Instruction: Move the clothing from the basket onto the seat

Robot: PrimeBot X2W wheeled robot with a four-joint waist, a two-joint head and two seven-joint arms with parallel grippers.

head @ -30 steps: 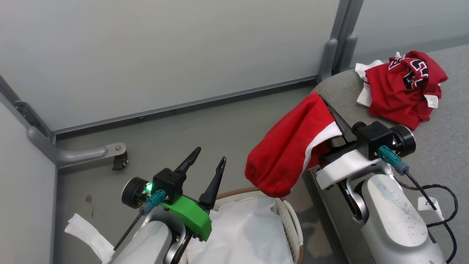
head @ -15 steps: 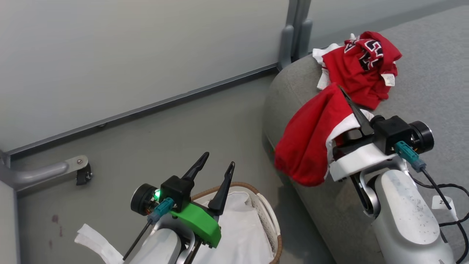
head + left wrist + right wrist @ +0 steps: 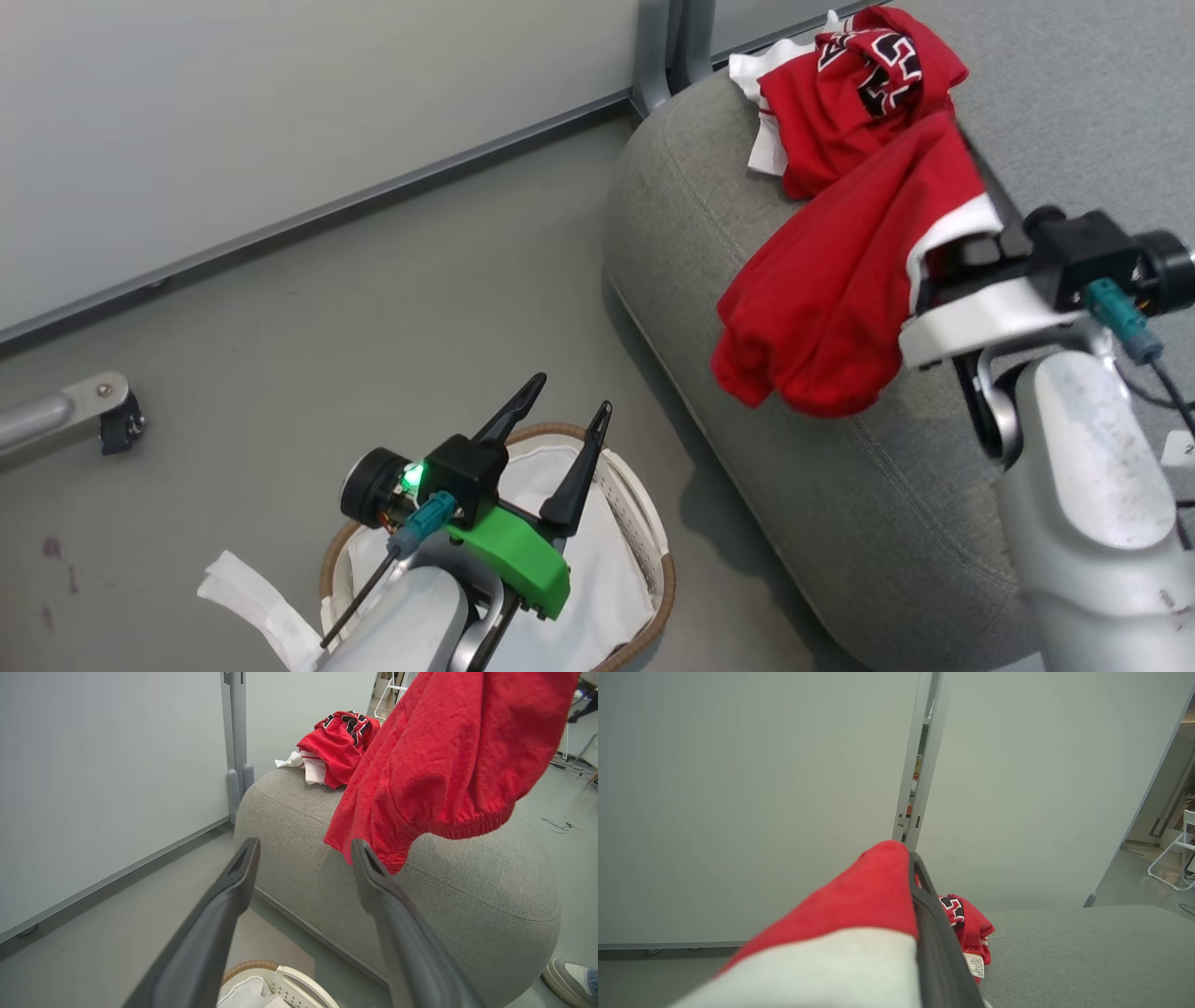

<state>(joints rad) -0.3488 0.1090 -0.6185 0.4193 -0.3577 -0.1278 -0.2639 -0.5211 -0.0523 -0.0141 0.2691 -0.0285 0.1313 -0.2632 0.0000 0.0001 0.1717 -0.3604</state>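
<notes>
Two red pieces show in the head view. At 3 o'clock the right gripper (image 3: 976,168) is clenched on a red garment (image 3: 840,299) with a white band. It hangs over the rounded edge of the grey seat (image 3: 747,467); I cannot tell if it touches. At 1 o'clock a numbered garment (image 3: 840,103) lies crumpled on the seat. At 6 o'clock the left gripper (image 3: 573,392) is spread and empty above the basket (image 3: 653,560), which holds a white liner sheet (image 3: 611,579).

From the left wrist, the held garment hangs at 1 o'clock, the basket rim sits at 6 o'clock, and a shoe (image 3: 567,975) at 4 o'clock.

From the right wrist, red and white cloth drapes over the pressed fingers, with the numbered garment just beyond them at 5 o'clock.
</notes>
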